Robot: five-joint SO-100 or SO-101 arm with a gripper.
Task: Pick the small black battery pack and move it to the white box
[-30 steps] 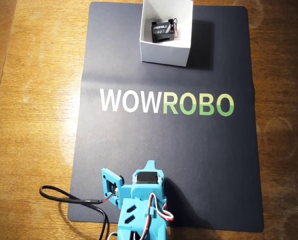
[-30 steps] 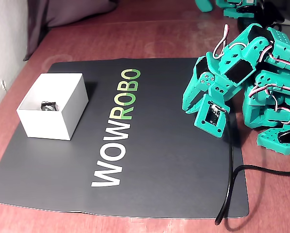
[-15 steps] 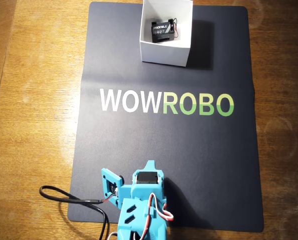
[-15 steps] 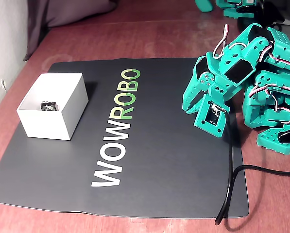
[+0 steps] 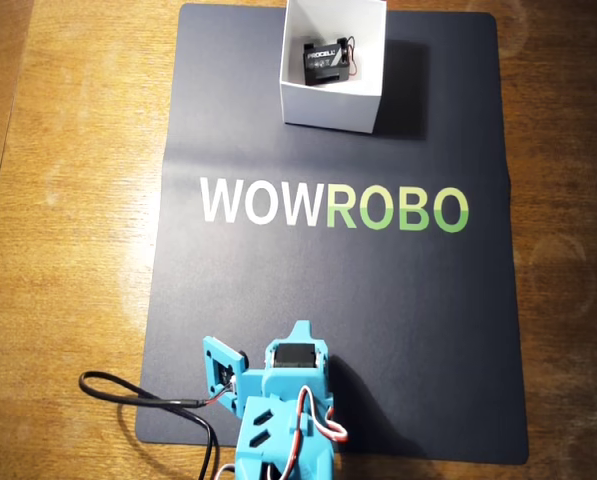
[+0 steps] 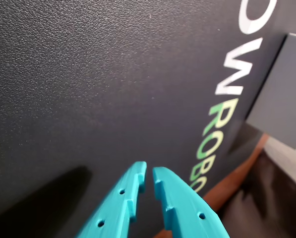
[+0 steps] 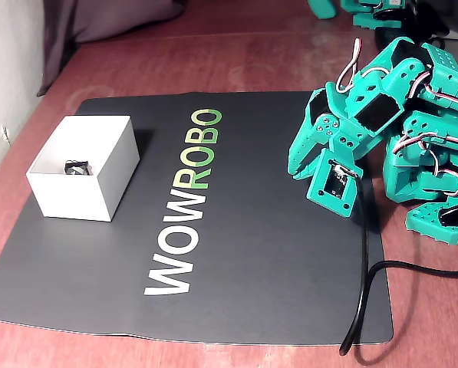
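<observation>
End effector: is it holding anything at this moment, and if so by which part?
Nothing is held. In the wrist view the end effector is nearly closed and empty above the mat. The small black battery pack lies inside the white box.

No visible change since earlier.

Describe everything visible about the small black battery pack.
The small black battery pack is a small black rectangular block with white lettering on its top face and thin red and black wires at its right end in the overhead view. It lies flat inside the white box, on its floor. Nothing grips it.
</observation>
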